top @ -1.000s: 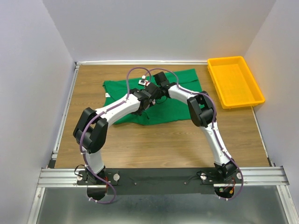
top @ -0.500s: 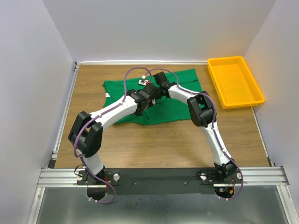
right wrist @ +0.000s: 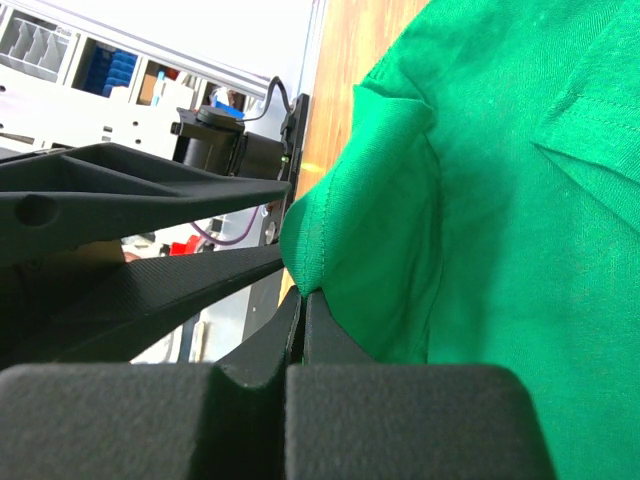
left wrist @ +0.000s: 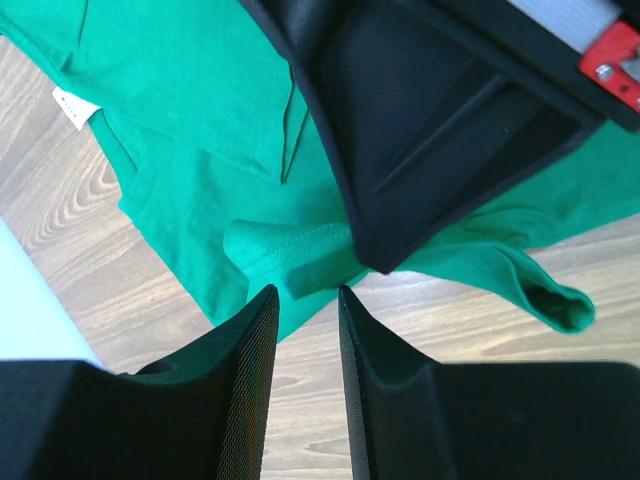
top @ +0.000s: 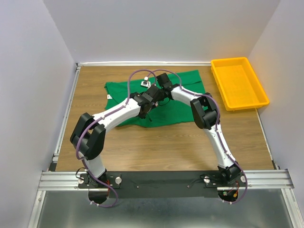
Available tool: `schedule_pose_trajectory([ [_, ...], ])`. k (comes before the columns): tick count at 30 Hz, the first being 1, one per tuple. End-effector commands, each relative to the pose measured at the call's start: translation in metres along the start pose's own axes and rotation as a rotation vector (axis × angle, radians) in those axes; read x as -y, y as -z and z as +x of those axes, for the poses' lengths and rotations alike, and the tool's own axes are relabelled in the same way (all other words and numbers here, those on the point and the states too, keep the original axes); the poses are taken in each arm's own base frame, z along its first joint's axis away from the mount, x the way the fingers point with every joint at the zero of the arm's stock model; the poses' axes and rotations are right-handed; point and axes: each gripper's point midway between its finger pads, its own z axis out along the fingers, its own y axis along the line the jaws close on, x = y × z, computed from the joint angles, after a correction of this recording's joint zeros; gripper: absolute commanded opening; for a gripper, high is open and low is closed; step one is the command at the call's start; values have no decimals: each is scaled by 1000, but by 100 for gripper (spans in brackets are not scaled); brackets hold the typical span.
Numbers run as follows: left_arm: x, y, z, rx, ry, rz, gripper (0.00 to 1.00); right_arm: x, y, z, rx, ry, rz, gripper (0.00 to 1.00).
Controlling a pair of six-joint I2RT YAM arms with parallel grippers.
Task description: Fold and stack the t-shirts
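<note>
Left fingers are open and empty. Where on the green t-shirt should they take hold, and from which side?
Take the t-shirt by its rolled, stitched edge just ahead of the left gripper. It bulges up off the table and faces the fingers, so probably come in low from the bare-wood side. The right gripper pinches another fold.

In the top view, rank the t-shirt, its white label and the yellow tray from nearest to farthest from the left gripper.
1. t-shirt, directly under the left gripper.
2. label, at the shirt's left edge.
3. tray, far right back corner.
</note>
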Motion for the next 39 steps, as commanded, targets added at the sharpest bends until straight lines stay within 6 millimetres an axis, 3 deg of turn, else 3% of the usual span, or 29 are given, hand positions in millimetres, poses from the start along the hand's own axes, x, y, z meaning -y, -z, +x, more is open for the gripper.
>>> schedule_pose_trajectory([
  [1,-5,-7,-6,13,-3,-63,39,-32,6,0,-25,9,-134,0],
  [5,-2,-9,-5,11,-10,-51,39,-33,6,-1,-25,12,-135,1],
  [17,-17,-8,-2,9,-7,-139,36,-32,6,1,-25,6,-135,1],
  [22,-12,-11,0,7,-14,-115,29,-32,6,2,-27,4,-136,1],
  [28,-5,-17,2,-1,-25,-90,27,-31,6,3,-25,-2,-135,1],
  [39,-7,-20,0,7,-30,-107,17,-33,6,6,-28,-3,-142,1],
])
